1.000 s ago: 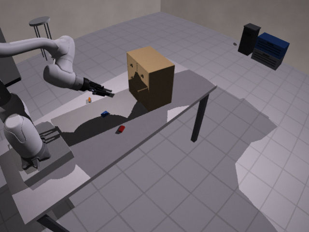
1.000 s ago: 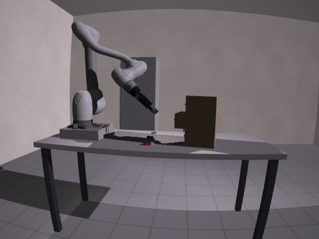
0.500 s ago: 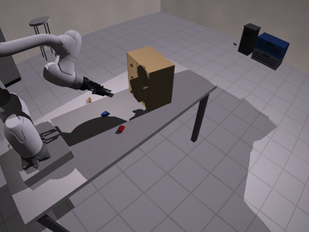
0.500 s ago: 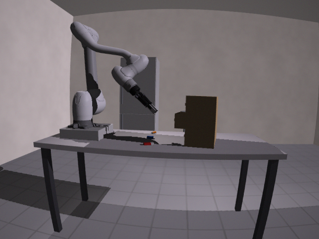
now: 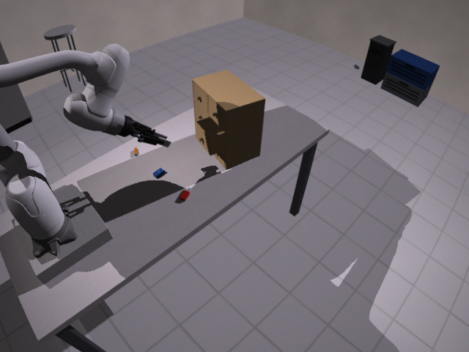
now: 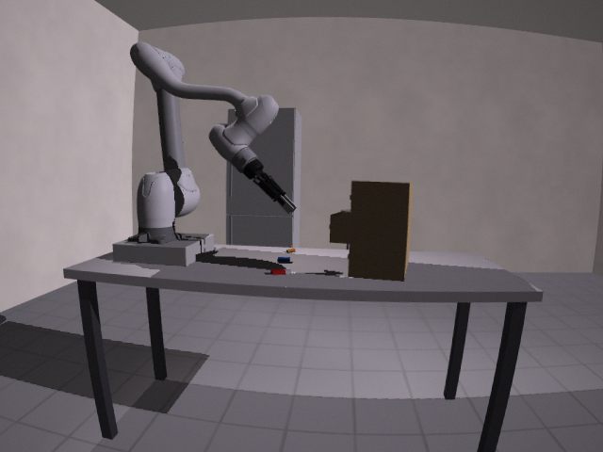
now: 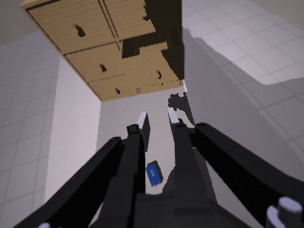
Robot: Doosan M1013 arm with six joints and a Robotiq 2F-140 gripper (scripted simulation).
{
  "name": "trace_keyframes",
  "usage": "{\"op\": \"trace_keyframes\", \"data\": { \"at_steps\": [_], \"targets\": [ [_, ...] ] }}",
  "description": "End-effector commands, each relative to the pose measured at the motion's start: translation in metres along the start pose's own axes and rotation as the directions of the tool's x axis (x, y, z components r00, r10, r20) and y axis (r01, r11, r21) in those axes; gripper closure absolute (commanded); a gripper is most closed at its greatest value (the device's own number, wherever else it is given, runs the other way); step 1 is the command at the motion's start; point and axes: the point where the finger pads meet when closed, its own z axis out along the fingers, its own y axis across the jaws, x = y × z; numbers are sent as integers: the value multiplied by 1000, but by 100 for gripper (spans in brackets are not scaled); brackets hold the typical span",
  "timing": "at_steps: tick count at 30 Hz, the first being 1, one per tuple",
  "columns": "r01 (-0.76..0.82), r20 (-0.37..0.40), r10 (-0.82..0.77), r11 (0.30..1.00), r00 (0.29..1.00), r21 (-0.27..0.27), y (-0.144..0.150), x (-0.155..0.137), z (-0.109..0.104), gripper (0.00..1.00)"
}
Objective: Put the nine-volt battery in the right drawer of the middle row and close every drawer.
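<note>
The tan chest (image 5: 227, 117) stands on the table with its drawer fronts facing my arm. The right drawer of the middle row (image 5: 221, 115) is pulled partly out; it also shows in the wrist view (image 7: 152, 45) and the side view (image 6: 340, 227). A small blue rectangular block (image 5: 159, 173), which looks like the nine-volt battery, lies on the table; in the wrist view (image 7: 153, 173) it is below my fingers. My gripper (image 5: 164, 143) hangs in the air above the table, pointing at the chest (image 7: 114, 52), well short of it. Its fingers are nearly closed with nothing between them.
A red block (image 5: 184, 195) lies near the table's front edge. A small orange and grey piece (image 5: 135, 151) lies near the far edge. My arm's base plate (image 5: 75, 223) sits at the left end. A stool (image 5: 62, 37) and cabinets (image 5: 401, 73) stand on the floor.
</note>
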Motion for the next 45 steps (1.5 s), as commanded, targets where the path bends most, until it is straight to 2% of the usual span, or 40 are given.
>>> {"op": "trace_keyframes", "data": {
  "at_steps": [1, 5, 9, 17, 19, 27, 34, 36, 37, 42, 45],
  "targets": [
    [5, 133, -1, 999, 991, -32, -1, 0, -3, 80],
    [5, 174, 1, 999, 985, -33, -1, 1, -8, 80],
    [5, 267, 4, 999, 964, -32, -2, 1, -19, 80],
    [-2, 250, 10, 1000, 968, -30, -3, 1, -42, 80],
    [-2, 250, 10, 1000, 968, -30, -3, 1, -42, 80],
    [-1, 303, 23, 997, 953, -74, -3, 1, -61, 80],
    [10, 454, 35, 995, 890, -96, -4, 2, -73, 80],
    [10, 454, 35, 995, 890, -96, -4, 2, -73, 80],
    [15, 544, 31, 997, 838, -80, -4, 2, -74, 80],
    [7, 693, 22, 999, 721, -38, -4, 2, -79, 80],
    [5, 716, 19, 999, 697, -32, -4, 2, -81, 80]
  ]
}}
